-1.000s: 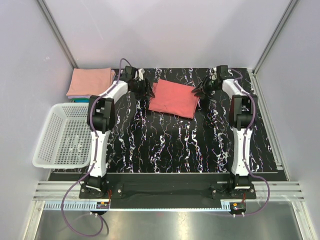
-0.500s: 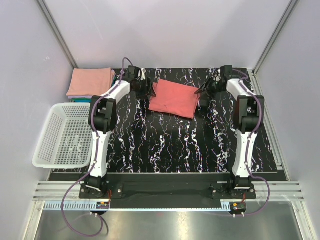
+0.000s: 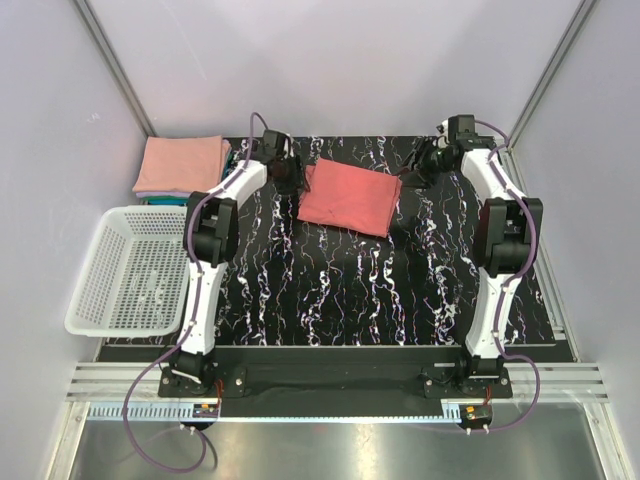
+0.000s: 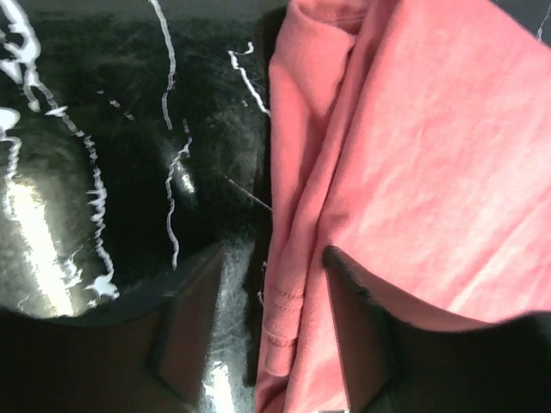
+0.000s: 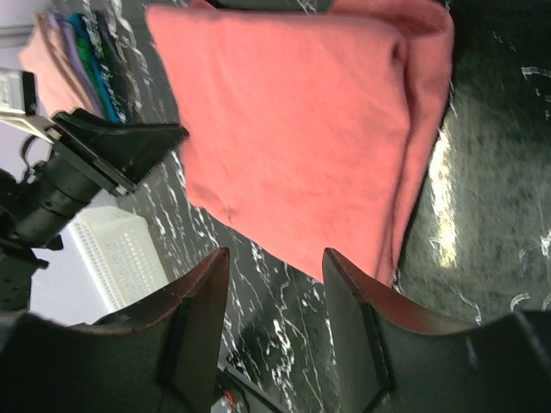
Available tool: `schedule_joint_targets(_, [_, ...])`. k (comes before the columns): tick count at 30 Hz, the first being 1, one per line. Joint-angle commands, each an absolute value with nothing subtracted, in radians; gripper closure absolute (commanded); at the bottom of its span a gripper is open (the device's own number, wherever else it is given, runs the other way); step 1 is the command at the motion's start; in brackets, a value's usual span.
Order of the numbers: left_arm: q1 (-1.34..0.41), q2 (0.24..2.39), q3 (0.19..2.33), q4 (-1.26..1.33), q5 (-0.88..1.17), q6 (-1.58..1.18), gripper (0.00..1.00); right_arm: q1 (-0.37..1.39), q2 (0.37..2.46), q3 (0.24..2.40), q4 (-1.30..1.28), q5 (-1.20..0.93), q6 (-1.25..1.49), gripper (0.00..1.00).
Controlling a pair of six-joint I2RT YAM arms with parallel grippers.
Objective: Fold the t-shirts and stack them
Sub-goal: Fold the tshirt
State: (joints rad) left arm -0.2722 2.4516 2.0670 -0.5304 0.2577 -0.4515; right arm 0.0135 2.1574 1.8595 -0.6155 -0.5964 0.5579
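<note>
A coral-red t-shirt (image 3: 348, 198), folded into a rectangle, lies at the back middle of the black marbled table (image 3: 330, 290). My left gripper (image 3: 289, 178) sits at its left edge. In the left wrist view this gripper (image 4: 274, 254) is open, and the shirt's stitched hem (image 4: 288, 310) runs between the fingers (image 4: 194, 331) without being pinched. My right gripper (image 3: 412, 172) hovers off the shirt's right edge. It is open with nothing between its fingers (image 5: 194, 331), and the shirt (image 5: 293, 138) lies ahead of it. More folded t-shirts form a stack (image 3: 182, 165) at the back left, salmon pink on top.
A white mesh basket (image 3: 130, 270) stands at the table's left side, just in front of the stack. A teal layer (image 3: 160, 200) peeks out beneath the pink one. Pale walls close in at the back and both sides.
My right gripper has drawn back from the shirt's right edge toward the back right corner and its jaws have widened. The left gripper shifted slightly back along the left edge.
</note>
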Motion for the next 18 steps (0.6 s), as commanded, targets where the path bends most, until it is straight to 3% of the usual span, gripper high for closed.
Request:
schedule_joint_targets(1, [-0.294, 2.500, 2.076, -0.597, 0.209, -0.445, 0.51, 0.031, 2.126, 1.937, -0.716, -0.558, 0.522, 0.45])
schedule_joint_targets(2, [-0.298, 2.490, 2.053, -0.586, 0.219, -0.451, 0.62, 0.032, 2.123, 1.953, -0.729, -0.552, 0.520, 0.45])
schedule_joint_targets(5, [-0.308, 2.450, 1.987, -0.568, 0.255, -0.446, 0.82, 0.046, 2.106, 2.000, -0.752, -0.526, 0.518, 0.45])
schedule_joint_targets(10, [-0.310, 2.330, 1.856, -0.574, 0.226, -0.419, 0.94, 0.071, 2.022, 1.933, -0.732, -0.485, 0.557, 0.44])
schedule_joint_targets(14, [-0.304, 2.238, 1.760, -0.568, 0.184, -0.426, 0.92, 0.080, 1.905, 1.812, -0.689, -0.456, 0.561, 0.44])
schedule_joint_targets(15, [-0.302, 2.238, 1.761, -0.571, 0.183, -0.426, 0.88, 0.080, 1.890, 1.789, -0.683, -0.446, 0.560, 0.44])
schedule_joint_targets(16, [-0.296, 2.241, 1.773, -0.577, 0.175, -0.425, 0.72, 0.078, 1.864, 1.752, -0.670, -0.440, 0.557, 0.44])
schedule_joint_targets(18, [-0.293, 2.264, 1.813, -0.600, 0.172, -0.422, 0.62, 0.078, 1.845, 1.726, -0.666, -0.433, 0.554, 0.44])
